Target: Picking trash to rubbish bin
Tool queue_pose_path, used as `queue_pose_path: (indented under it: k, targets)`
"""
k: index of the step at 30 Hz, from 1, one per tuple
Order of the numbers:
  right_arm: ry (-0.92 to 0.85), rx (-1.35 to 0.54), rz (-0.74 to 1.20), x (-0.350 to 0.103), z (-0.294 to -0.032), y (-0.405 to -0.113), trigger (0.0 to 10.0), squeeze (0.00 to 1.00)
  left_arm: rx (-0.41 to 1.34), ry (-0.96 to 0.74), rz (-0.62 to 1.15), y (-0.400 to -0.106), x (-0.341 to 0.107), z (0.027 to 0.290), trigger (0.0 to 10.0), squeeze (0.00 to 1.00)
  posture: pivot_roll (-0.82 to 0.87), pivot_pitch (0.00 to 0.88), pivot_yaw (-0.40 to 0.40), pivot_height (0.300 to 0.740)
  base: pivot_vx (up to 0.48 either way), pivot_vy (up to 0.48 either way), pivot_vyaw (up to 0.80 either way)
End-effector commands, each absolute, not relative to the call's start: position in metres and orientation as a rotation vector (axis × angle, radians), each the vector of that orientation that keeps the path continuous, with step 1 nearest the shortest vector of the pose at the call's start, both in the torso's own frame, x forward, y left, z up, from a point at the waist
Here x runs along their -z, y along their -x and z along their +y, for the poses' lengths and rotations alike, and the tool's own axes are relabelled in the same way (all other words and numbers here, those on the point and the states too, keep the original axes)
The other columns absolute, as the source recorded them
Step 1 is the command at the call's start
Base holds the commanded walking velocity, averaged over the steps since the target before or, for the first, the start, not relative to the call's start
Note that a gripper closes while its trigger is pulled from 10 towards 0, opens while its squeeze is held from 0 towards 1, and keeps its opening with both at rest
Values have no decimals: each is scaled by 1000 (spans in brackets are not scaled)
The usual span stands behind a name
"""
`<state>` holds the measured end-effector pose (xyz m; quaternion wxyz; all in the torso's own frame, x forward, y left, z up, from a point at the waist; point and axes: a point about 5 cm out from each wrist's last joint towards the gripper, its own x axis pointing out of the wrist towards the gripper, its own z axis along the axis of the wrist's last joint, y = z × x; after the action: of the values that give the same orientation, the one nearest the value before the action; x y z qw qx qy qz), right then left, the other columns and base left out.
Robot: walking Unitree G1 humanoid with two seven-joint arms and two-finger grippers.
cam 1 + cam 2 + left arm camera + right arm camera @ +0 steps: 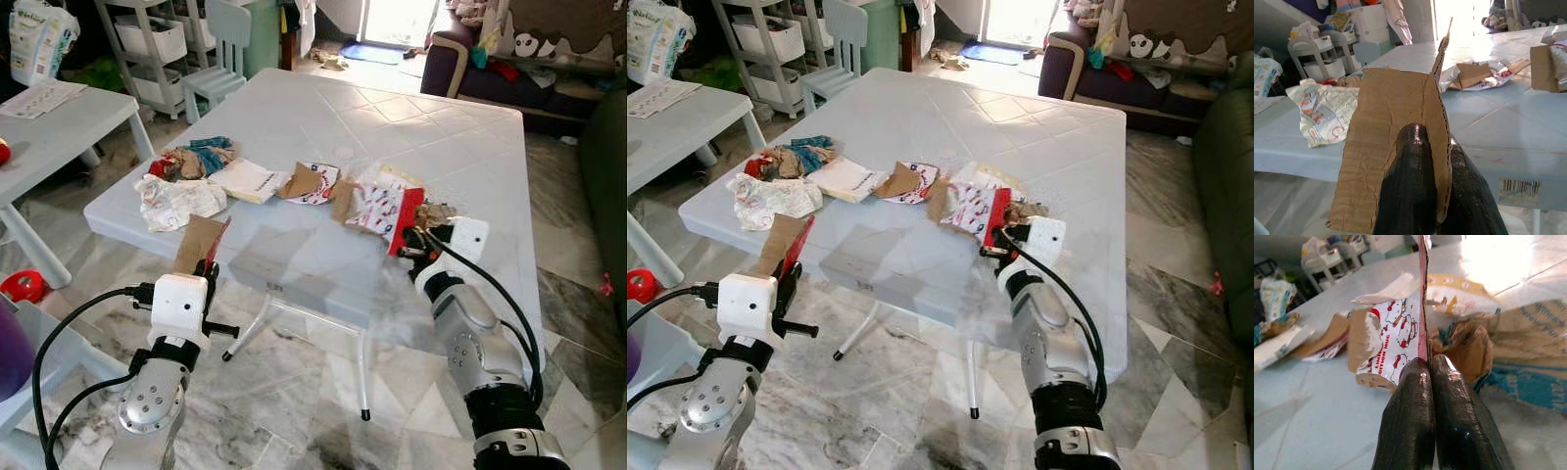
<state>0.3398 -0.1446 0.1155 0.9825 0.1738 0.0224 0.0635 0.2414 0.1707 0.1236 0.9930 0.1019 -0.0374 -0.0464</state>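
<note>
Trash lies across the near half of a pale blue plastic table (431, 147). My left gripper (208, 266) hangs just off the table's front left edge, shut on a brown cardboard piece (199, 241) with a red face that stands upright between its fingers (1410, 186). At the front right of the table, my right gripper (419, 241) is shut on the thin edge of a red and white printed carton piece (1400, 338), which still rests among brown paper scraps (1518, 352). The carton's red flap (407, 221) shows beside the gripper.
More trash on the table: a crumpled printed wrapper (178, 201), a white paper (247, 180), a colourful heap (196, 157), a torn carton (310, 183). A second white table (59, 122) stands to the left, a chair (223, 49) and shelves behind, a sofa (490, 59) back right.
</note>
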Motion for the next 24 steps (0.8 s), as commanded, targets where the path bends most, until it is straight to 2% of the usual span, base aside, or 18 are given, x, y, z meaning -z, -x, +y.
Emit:
queue_pose_path:
  k: [1, 5, 7, 8, 9, 10, 11, 12, 13, 14, 15, 22, 23, 24]
  targets:
    - [-344, -119, -19, -131, -148, -343, 0, 0, 95, -198, -95, -243, -126, 168, 2980, 0, 34, 26, -66, 740, 0, 0, 0]
    - [-351, -138, -61, -142, -148, -343, 0, 0, 84, -197, -116, -247, -130, 167, 2706, 0, 29, 21, -62, 740, 0, 0, 0]
    - [-354, -151, -75, -147, -147, -342, 0, 0, 78, -198, -119, -248, -130, 167, 2980, 0, 26, 18, -60, 740, 0, 0, 0]
    - [-349, -164, -88, -151, -147, -341, 0, 0, 71, -192, -107, -250, -129, 167, 4157, 0, 21, 16, -56, 740, 0, 0, 0]
    - [-335, -169, -101, -154, -147, -339, 0, 0, 66, -183, -96, -251, -127, 167, 6196, 0, 20, 15, -55, 740, 0, 0, 0]
    - [-335, -169, -101, -154, -147, -339, 0, 0, 66, -183, -96, -251, -127, 167, 6196, 0, 20, 15, -55, 740, 0, 0, 0]
    - [-313, -166, -115, -156, -147, -337, 0, 0, 62, -177, -95, -252, -127, 166, 7529, 0, 14, 13, -53, 740, 0, 0, 0]
    - [-309, -166, -124, -158, -148, -335, 0, 0, 61, -178, -96, -253, -128, 165, 8000, 0, 14, 13, -52, 740, 0, 0, 0]
    - [-313, -167, -131, -160, -148, -334, 0, 0, 61, -178, -97, -254, -128, 164, 9294, 0, 11, 12, -49, 740, 0, 0, 0]
    - [-317, -167, -135, -161, -148, -333, 0, 0, 61, -178, -97, -255, -128, 164, 9294, 0, 11, 12, -49, 740, 0, 0, 0]
    - [-317, -166, -144, -164, -148, -332, 0, 0, 62, -174, -98, -258, -128, 163, 10000, 0, 0, 6, -41, 740, 0, 0, 0]
    - [-289, -150, -206, -179, -151, -324, 0, 0, 46, -172, -164, -279, -149, 161, 10000, 0, -18, 2, -20, 740, 0, 0, 0]
    - [-284, -162, -213, -180, -150, -322, 3059, 0, 41, -166, -172, -281, -152, 162, 10000, 0, -22, 0, -16, 740, 0, 0, 0]
    - [-281, -173, -216, -181, -149, -321, 3059, 0, 38, -161, -176, -283, -154, 163, 10000, 0, -22, 0, -16, 740, 0, 0, 0]
